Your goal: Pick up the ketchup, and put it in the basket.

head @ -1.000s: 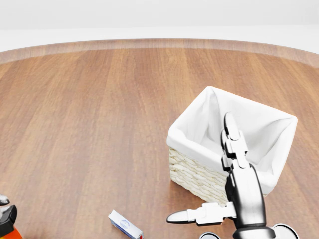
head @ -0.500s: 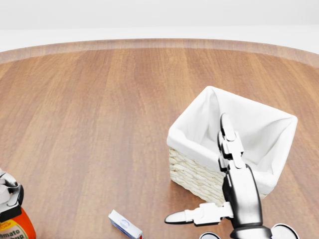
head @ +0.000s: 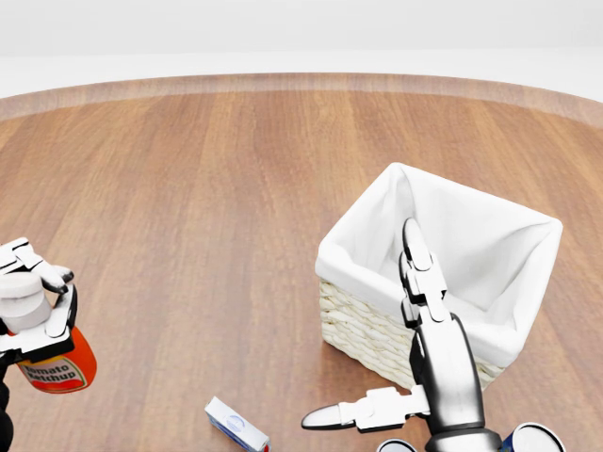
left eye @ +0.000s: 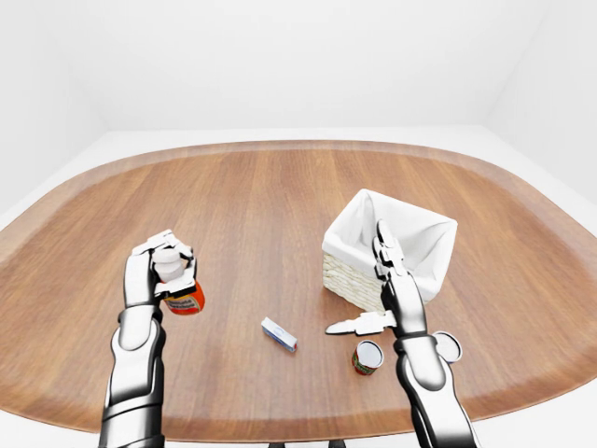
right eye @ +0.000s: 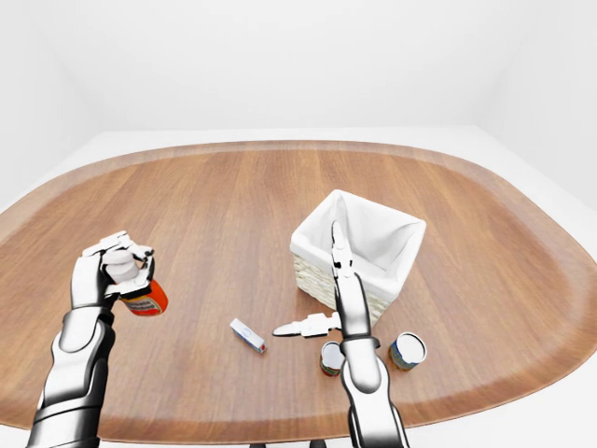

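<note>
Here the left robot hand (left eye: 160,271) clamps the red white-capped ketchup bottle (left eye: 183,296) above the wooden counter (left eye: 242,205); the right robot hand (left eye: 378,285), fingers spread, hovers beside the white-lined wicker basket (left eye: 424,238).

A humanoid robot's left hand (left eye: 159,271) grips a red ketchup bottle (left eye: 180,287) by its white cap end, fingers (left eye: 149,250) wrapped around it, holding it tilted above the oval wooden counter (left eye: 242,205) at the left of the view. To the right, the right hand (left eye: 378,294) is spread flat, two fingers pointing up against the near wall of a wicker basket (left eye: 392,247) lined with white cloth, its thumb stretched out to the left. A small white and blue box (left eye: 279,333) lies on the counter between the arms. Two tins (left eye: 367,357) stand near the right forearm, one on either side of it.
</note>
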Robot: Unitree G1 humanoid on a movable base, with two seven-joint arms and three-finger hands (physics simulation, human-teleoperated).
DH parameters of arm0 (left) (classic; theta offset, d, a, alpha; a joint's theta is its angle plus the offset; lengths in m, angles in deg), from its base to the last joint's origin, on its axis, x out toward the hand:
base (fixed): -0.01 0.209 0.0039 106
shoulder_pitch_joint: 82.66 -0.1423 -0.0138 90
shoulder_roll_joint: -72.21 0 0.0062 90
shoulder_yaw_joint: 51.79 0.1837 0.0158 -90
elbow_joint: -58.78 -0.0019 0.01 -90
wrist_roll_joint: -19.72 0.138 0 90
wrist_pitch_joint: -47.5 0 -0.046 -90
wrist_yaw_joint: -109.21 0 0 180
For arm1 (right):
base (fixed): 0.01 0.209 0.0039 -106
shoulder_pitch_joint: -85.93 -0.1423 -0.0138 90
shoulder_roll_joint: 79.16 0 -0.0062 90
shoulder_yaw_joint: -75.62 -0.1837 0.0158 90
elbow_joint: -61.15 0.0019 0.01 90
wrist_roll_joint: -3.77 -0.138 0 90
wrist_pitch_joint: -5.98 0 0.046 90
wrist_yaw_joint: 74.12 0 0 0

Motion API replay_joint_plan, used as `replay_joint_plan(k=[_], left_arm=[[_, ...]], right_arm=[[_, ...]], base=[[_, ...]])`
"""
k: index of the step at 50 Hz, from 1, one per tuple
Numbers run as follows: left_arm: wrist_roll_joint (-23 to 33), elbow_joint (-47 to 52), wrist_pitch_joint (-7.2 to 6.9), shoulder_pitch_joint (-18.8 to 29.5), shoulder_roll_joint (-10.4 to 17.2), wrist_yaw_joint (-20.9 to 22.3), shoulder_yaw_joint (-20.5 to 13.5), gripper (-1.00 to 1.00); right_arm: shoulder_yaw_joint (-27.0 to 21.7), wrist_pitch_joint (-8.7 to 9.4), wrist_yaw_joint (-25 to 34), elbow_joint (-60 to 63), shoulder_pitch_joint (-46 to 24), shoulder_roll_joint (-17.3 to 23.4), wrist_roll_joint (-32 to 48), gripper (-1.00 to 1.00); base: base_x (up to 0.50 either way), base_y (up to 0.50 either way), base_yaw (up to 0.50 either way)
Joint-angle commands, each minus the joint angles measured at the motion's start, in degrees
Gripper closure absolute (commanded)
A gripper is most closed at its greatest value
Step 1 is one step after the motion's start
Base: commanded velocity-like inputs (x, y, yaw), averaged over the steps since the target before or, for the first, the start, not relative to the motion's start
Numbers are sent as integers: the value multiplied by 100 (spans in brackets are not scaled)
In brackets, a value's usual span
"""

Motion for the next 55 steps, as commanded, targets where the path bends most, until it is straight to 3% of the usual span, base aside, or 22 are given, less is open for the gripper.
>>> replay_joint_plan(k=[1,5,14,25,55], left_arm=[[5,748,-236,85,-284,-63,298,93],[86,1025,-459,129,-393,-70,466,93],[211,1726,-952,83,-674,-43,805,92],[529,2121,-952,-118,-1030,-22,1370,92],[1326,3042,-952,-10,-1667,-3,2686,92]], right_arm=[[13,22,-17,-8,-22,-1,0,-100],[15,83,50,79,0,-4,-128,-100],[-134,-15,-6,-61,-79,-20,-218,-100],[-198,-212,18,-252,-129,-23,-180,-100],[-152,-232,63,-326,-149,-33,-178,-100]], base=[[0,0,0],[0,0,0],[0,0,0],[0,0,0],[0,0,0]])
